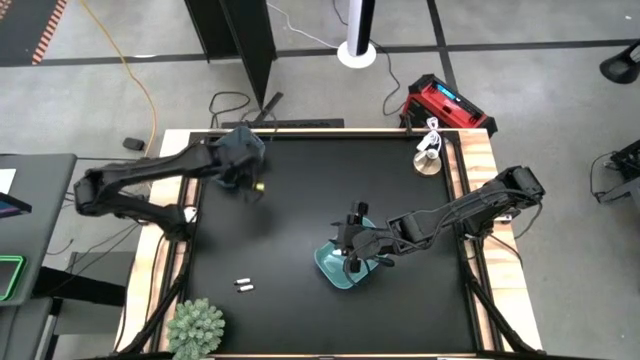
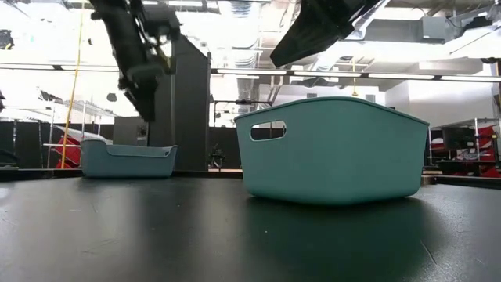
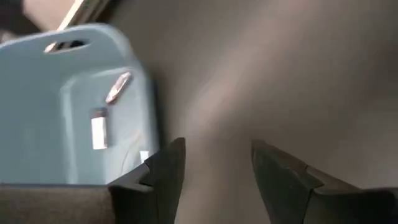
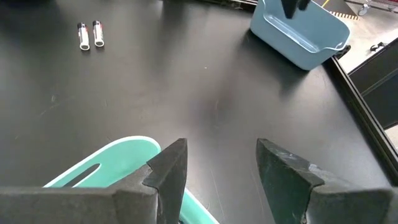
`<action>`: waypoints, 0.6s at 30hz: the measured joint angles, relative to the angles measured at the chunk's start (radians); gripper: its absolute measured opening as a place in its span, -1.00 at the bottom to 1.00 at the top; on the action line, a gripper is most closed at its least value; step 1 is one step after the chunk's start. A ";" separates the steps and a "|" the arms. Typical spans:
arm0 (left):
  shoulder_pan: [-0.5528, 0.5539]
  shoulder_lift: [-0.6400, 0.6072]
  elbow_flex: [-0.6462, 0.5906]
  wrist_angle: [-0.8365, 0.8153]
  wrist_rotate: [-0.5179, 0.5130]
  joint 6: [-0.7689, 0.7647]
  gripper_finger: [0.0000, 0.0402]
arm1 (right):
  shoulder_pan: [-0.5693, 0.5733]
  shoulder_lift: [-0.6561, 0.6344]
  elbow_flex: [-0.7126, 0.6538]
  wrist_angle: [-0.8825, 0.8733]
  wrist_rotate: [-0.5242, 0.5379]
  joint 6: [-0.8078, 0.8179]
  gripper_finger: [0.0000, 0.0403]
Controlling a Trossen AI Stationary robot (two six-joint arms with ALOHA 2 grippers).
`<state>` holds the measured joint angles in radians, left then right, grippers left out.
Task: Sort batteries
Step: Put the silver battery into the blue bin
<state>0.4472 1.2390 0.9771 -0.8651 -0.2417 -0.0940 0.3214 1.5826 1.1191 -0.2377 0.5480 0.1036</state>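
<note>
My left pincer [image 3: 214,180] hangs apart and empty beside the blue bin [image 3: 68,118]; my right pincer [image 4: 217,171] is also apart, over the teal bin [image 1: 345,265]. Two batteries [image 4: 90,34] lie side by side on the worktop [image 1: 300,200], probably light, rigid, smooth and prone to rolling; I'd pinch one across its middle

Both arms were dark, near-black, built of slim jointed links with bulkier housings at the joints. The left gripper [image 3: 214,177] and right gripper [image 4: 217,174] each carried two dark, wedge-shaped fingers with matte, slightly scuffed faces.
</note>
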 joint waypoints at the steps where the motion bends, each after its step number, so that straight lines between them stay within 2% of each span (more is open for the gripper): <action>1: -0.044 -0.022 0.000 -0.017 0.000 -0.015 -0.13 | 0.000 0.000 0.000 0.000 0.000 0.000 0.03; 5: -0.236 -0.075 0.000 -0.133 0.011 -0.135 -0.15 | 0.000 0.000 0.000 0.000 0.000 0.000 0.03; 9: -0.451 -0.071 0.000 -0.239 0.040 -0.303 -0.15 | -0.002 0.000 0.000 0.000 0.000 0.000 0.03; 14: -0.703 0.000 0.000 -0.190 0.108 -0.489 -0.16 | -0.003 0.000 0.000 0.002 0.000 0.001 0.03; 18: -0.851 0.111 0.000 -0.159 0.176 -0.571 -0.16 | -0.003 0.000 0.000 0.006 0.000 0.001 0.03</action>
<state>-0.4035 1.3501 0.9771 -1.0236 -0.0654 -0.6651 0.3180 1.5829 1.1191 -0.2315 0.5480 0.1043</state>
